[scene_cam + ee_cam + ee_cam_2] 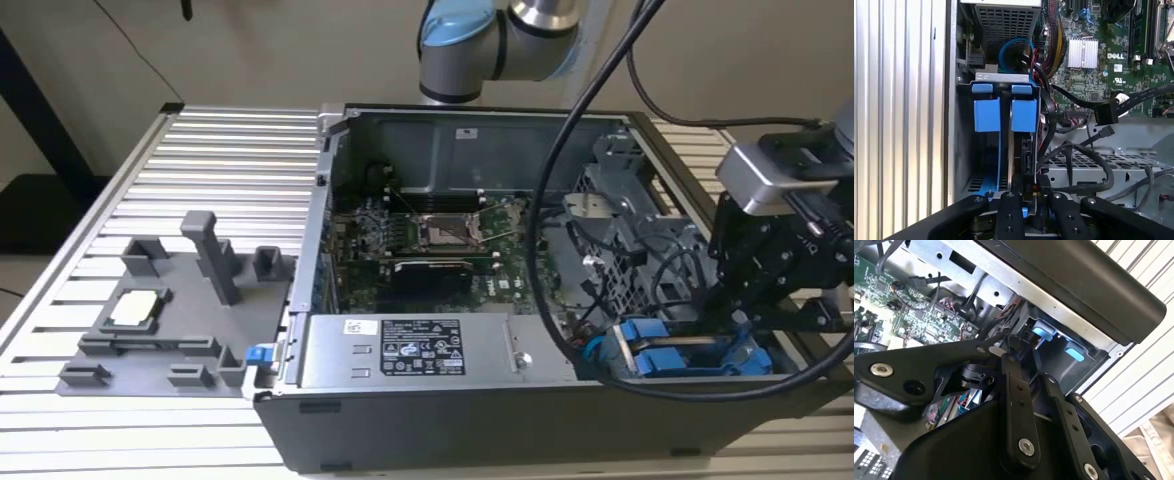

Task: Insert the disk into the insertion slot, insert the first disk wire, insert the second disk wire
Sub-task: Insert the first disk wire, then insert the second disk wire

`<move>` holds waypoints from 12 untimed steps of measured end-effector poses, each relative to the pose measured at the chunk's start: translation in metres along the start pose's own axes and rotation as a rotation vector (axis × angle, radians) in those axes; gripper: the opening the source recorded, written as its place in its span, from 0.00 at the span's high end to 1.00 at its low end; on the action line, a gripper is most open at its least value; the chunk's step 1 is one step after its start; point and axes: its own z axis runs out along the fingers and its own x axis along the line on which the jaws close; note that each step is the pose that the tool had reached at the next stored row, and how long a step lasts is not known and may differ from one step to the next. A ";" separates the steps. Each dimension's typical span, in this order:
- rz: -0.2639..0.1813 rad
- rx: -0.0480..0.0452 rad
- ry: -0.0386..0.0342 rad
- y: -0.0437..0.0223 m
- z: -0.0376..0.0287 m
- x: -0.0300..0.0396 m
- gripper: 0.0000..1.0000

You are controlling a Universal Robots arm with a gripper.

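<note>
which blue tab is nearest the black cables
The blue tab on the motherboard side, black cables right beside it; the other tab sits by the case's outer wall.

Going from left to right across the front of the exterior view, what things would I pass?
Grey parts tray → grey power-supply box with a label → blue disk handles.

Gripper (pixel 738 328) low, nose down.

Most of the disk (pixel 1024 116) lies hidden inside the slot (pixel 962 150); whether it is fully seated cannot be told. The first wrist view's edge cuts off the pincer (pixel 1031 200).
</note>
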 end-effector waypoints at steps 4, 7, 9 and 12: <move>0.000 0.0000 0.0000 0.0002 -0.0093 -0.0005 0.73; 0.000 0.0000 0.0001 0.0004 -0.0191 -0.0010 0.73; 0.000 0.0000 0.0001 0.0006 -0.0264 -0.0014 0.73; 0.000 0.0000 0.0000 0.0007 -0.0373 -0.0019 0.73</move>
